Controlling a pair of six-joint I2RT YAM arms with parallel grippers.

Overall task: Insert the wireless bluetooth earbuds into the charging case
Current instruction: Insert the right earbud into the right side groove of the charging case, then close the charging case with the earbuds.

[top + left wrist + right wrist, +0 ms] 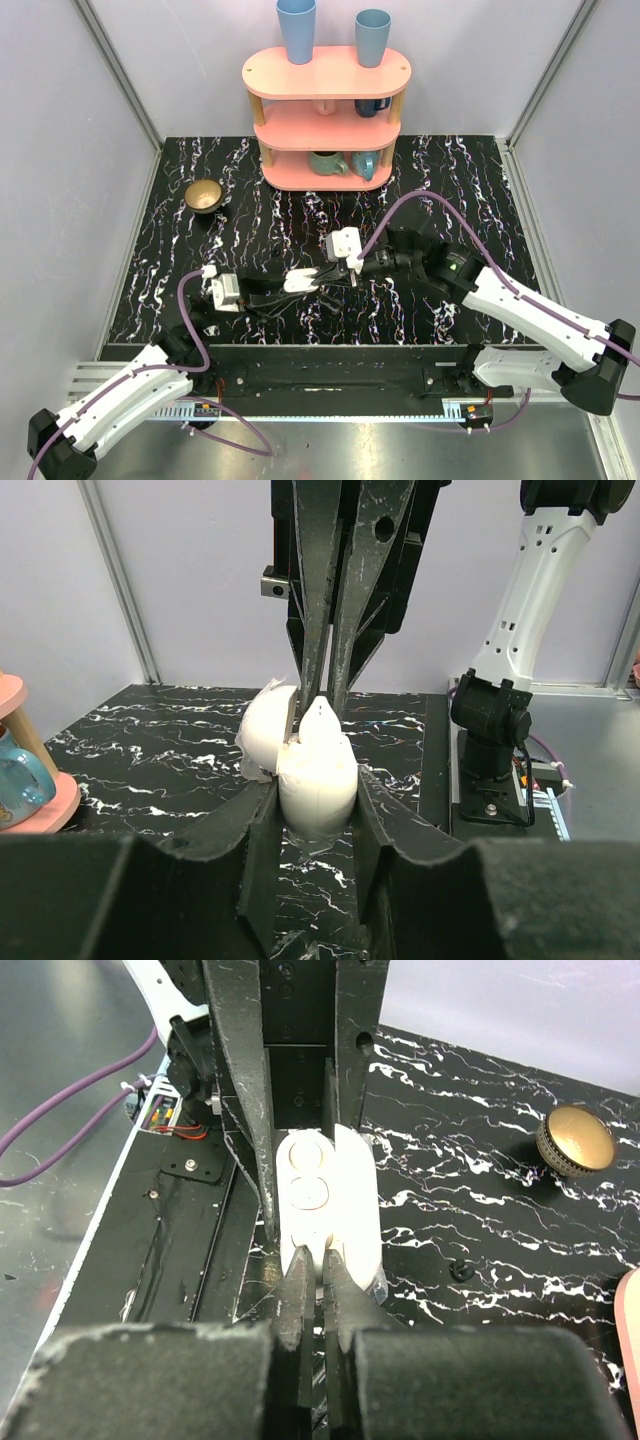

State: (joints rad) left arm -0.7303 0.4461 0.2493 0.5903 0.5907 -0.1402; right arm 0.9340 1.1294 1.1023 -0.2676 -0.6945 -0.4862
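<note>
The white oval charging case (316,780) lies open between the jaws of my left gripper (315,805), which is shut on its body, with the lid (264,732) tipped to the left. From above it sits mid-table (300,281). In the right wrist view the open case (312,1185) shows two round white seats. My right gripper (322,1260) comes down onto the case's near end, its jaws almost together on a tiny white earbud (321,714). The other earbud cannot be made out apart from the case.
A pink three-tier shelf (326,72) with blue cups and mugs stands at the back. A small gold bowl (204,195) sits at the back left, also in the right wrist view (574,1140). A small black bit (461,1271) lies on the marble.
</note>
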